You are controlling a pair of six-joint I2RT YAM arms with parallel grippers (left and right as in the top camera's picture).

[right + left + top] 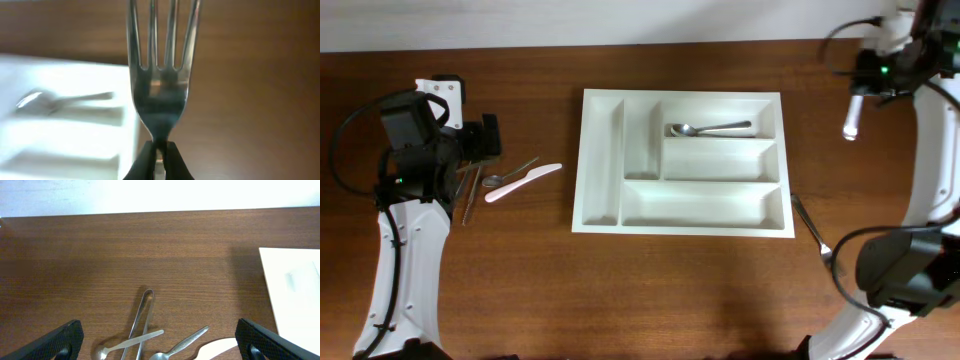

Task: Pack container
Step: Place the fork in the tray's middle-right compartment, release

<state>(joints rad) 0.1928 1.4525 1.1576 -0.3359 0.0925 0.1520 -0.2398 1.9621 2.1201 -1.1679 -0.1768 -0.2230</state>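
1. The right pincer (pixel 159 150) is clamped shut on the fork (pixel 160 95), right at the thin neck below the tines. That's a slim hold, so the fork could swivel or slide out on the way across.
2. The fork sits off the container's (pixel 720 160) upper right corner, outside it. It's clear of the worktop (pixel 680 290). If it comes across low, those tines may catch the wall and shove the whole container.
3. The container lies mid-worktop with one spoon (pixel 708 129) in its top long compartment and the other four compartments bare. If the pincer lets go too early, the fork may land across a divider instead of flat in a slot.
4. The fork's handle end is hidden under the arm, so how it hangs is anyone's guess. A long tail could clip the rim too.
5. Out on the container's opposite side, the left pincer (pixel 160 342) is spread wide, holding nothing, above a huddle of tongs (pixel 141 320), two spoons (pixel 131 342) and a white knife (pixel 525 180). They lie packed close together, some overlapping. Closing there may pinch two at once or flick a neighbour away.
6. Both arms reaching over the container together would risk a bump.
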